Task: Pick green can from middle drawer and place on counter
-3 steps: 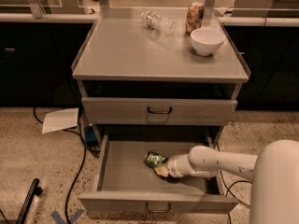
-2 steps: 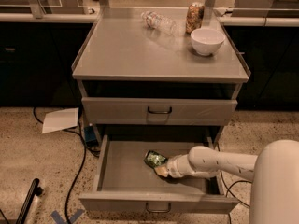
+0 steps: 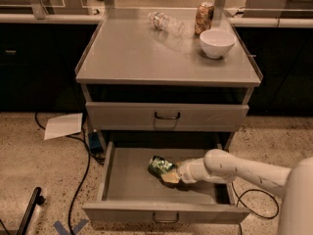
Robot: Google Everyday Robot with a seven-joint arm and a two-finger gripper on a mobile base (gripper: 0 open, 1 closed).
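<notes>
The middle drawer [image 3: 127,180] is pulled open below the cabinet. A green can [image 3: 159,165] is lifted just off the drawer's grey bottom, near the middle. My white arm reaches in from the right, and my gripper [image 3: 169,176] holds the can's right end, low in the drawer. The counter [image 3: 142,53] is the grey cabinet top above.
On the counter stand a white bowl [image 3: 217,43], a brown can [image 3: 204,18] and a clear plastic bottle [image 3: 167,23] lying on its side. The upper drawer [image 3: 167,115] is closed. A sheet of paper [image 3: 63,125] and cables [image 3: 80,180] lie on the floor at left.
</notes>
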